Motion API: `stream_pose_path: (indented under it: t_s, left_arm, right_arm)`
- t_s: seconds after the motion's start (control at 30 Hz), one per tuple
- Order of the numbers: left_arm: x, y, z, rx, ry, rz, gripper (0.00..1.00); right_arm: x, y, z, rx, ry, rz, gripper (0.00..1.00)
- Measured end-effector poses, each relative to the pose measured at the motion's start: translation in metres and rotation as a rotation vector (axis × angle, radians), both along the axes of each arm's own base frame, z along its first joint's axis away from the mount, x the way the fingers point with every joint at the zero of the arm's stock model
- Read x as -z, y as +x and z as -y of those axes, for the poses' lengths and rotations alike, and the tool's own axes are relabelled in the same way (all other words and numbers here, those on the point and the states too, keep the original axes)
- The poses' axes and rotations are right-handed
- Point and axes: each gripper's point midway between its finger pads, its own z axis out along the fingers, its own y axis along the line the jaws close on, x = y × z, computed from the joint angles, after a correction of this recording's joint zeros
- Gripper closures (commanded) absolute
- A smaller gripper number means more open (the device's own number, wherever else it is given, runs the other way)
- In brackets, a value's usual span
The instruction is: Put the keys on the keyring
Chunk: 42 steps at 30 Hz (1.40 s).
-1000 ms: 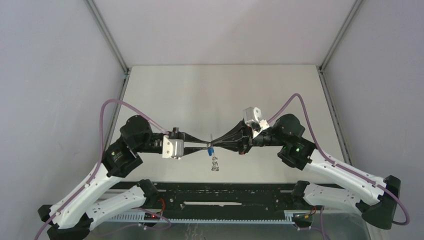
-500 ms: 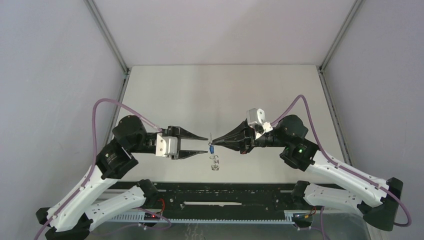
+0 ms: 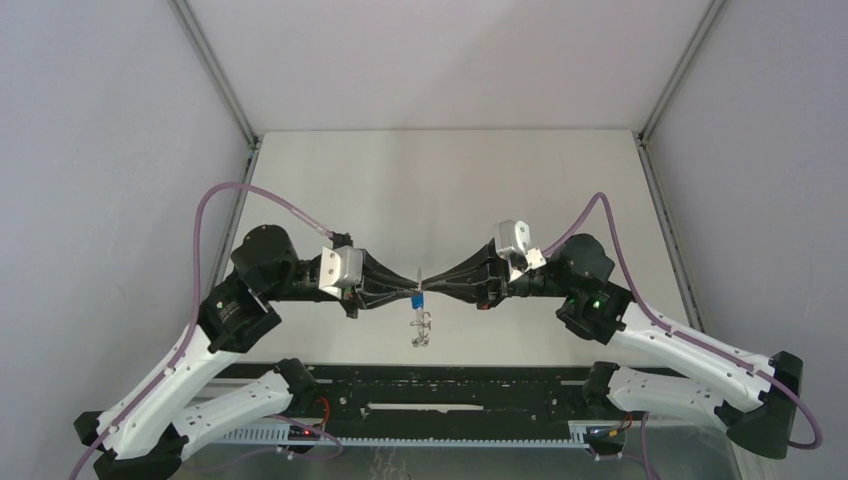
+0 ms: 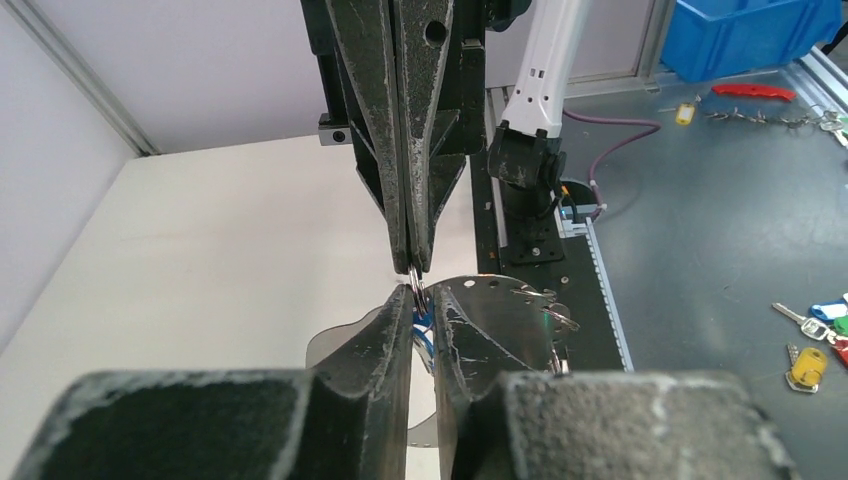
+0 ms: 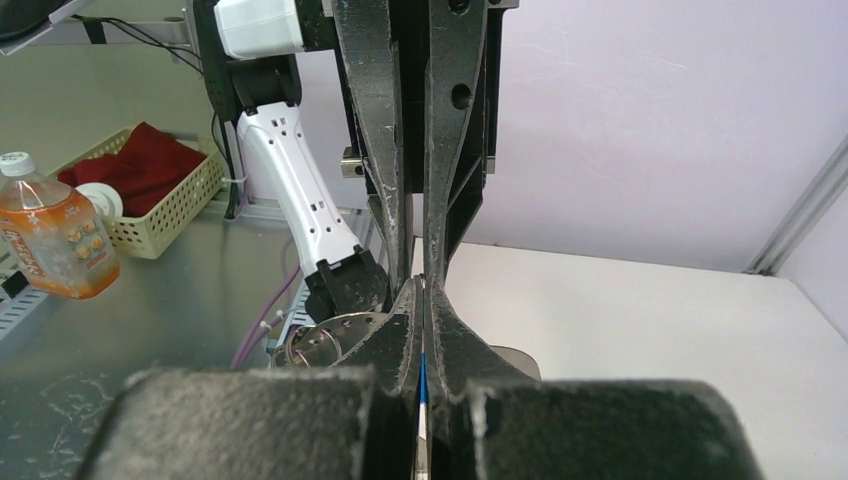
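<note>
In the top view my two grippers meet tip to tip above the table's near middle. The left gripper [image 3: 413, 291] is shut on the head of the blue key [image 3: 416, 299]. The right gripper [image 3: 423, 288] is shut on the same key. In the right wrist view the blue key [image 5: 421, 372] shows edge-on as a blue and silver strip between that gripper's pads. In the left wrist view blue plastic and a small wire loop sit between my left fingertips [image 4: 405, 305]. The keyring [image 3: 420, 332] hangs just under the key, a thin grey rim with holes [image 4: 505, 305], also seen as the keyring [image 5: 325, 345].
The white table [image 3: 440, 190] has grey walls on three sides. A black rail [image 3: 430, 400] runs along its near edge. Off the table lie a blue bin [image 4: 760, 35], loose keys [image 4: 815, 335], a basket with red cloth [image 5: 140, 185] and a drink bottle [image 5: 50, 240].
The left gripper, at the key a second ago, opened and drew back left. It has now come in again and shut at the key. The right gripper stayed shut and the keyring swung slightly.
</note>
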Motion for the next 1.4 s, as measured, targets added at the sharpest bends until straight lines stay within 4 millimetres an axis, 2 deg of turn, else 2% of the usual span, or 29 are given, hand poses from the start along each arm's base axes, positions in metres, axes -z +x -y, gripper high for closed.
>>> stream_pose_path:
  t_s: [0.07,0.13,0.27,0.33,0.4,0.47,0.53,0.7,0.8,0.93,1.1,1.2,1.4]
  left_arm:
    - [0.000,0.000,0.000,-0.001,0.001,-0.010,0.87]
    - [0.001,0.000,0.000,-0.001,0.002,-0.015,0.98]
    - [0.001,0.002,0.001,-0.012,0.004,-0.025,1.00]
    - [0.002,0.005,0.001,-0.025,0.006,-0.025,1.00]
    - [0.004,0.007,0.000,-0.040,0.018,-0.032,1.00]
    - [0.008,0.010,0.000,-0.056,0.036,-0.040,1.00]
    - [0.010,0.012,-0.001,-0.066,0.056,-0.048,1.00]
    - [0.016,0.015,0.000,-0.058,0.119,-0.059,1.00]
    - [0.017,0.018,0.002,-0.051,0.160,-0.048,1.00]
    - [0.015,0.022,0.003,-0.039,0.211,-0.031,1.00]
    - [0.015,0.025,0.002,-0.024,0.259,-0.003,1.00]
    - [0.020,0.023,0.000,-0.014,0.285,0.003,1.00]
    - [0.022,0.020,-0.004,0.000,0.307,0.018,1.00]
  right_arm:
    - [0.000,-0.001,0.000,-0.001,0.000,0.000,1.00]
    - [0.000,-0.001,0.000,-0.002,0.000,0.000,1.00]
    - [0.000,-0.002,-0.001,-0.002,0.000,0.001,1.00]
    - [0.001,0.000,-0.001,0.006,-0.004,-0.003,0.80]
    - [0.005,0.002,-0.001,0.014,-0.024,-0.013,0.68]
    - [0.007,0.006,0.002,0.023,-0.061,-0.030,0.60]
    - [0.001,0.012,0.006,0.027,-0.111,-0.042,0.57]
    - [-0.026,0.026,0.014,0.049,-0.230,-0.032,0.57]
    - [-0.029,0.026,0.010,0.031,-0.314,-0.017,0.58]
    - [-0.010,0.024,0.003,0.004,-0.447,-0.023,0.63]
    - [0.027,0.022,-0.001,-0.020,-0.591,-0.040,0.68]
    - [0.033,0.022,0.000,-0.019,-0.623,-0.029,0.71]
    - [0.029,0.022,0.002,-0.012,-0.627,0.004,0.74]
